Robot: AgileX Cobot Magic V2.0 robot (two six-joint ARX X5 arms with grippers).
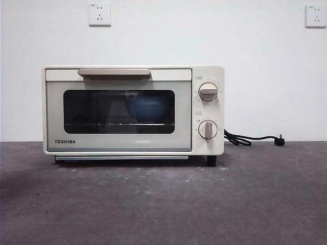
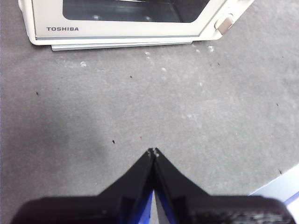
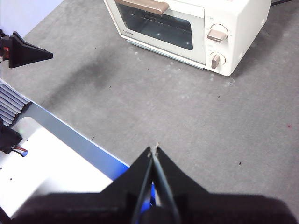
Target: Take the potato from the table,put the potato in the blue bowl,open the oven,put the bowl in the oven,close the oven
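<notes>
The cream Toshiba oven (image 1: pixel 134 109) stands on the dark grey table (image 1: pixel 163 204) with its glass door closed. Through the glass the blue bowl (image 1: pixel 145 108) shows dimly on the rack inside. The potato is hidden from every view. My left gripper (image 2: pixel 153 151) hangs shut and empty over the bare table, well in front of the oven (image 2: pixel 126 23). My right gripper (image 3: pixel 153 149) is also shut and empty, held back from the oven (image 3: pixel 187 30) near the table's front edge. Neither arm shows in the front view.
The oven's black cord and plug (image 1: pixel 253 139) lie on the table to its right. Two wall sockets (image 1: pixel 99 14) sit high on the white wall. A pale metal base plate (image 3: pixel 46 158) borders the table's near edge, and the left arm's gripper (image 3: pixel 23 52) shows beside it.
</notes>
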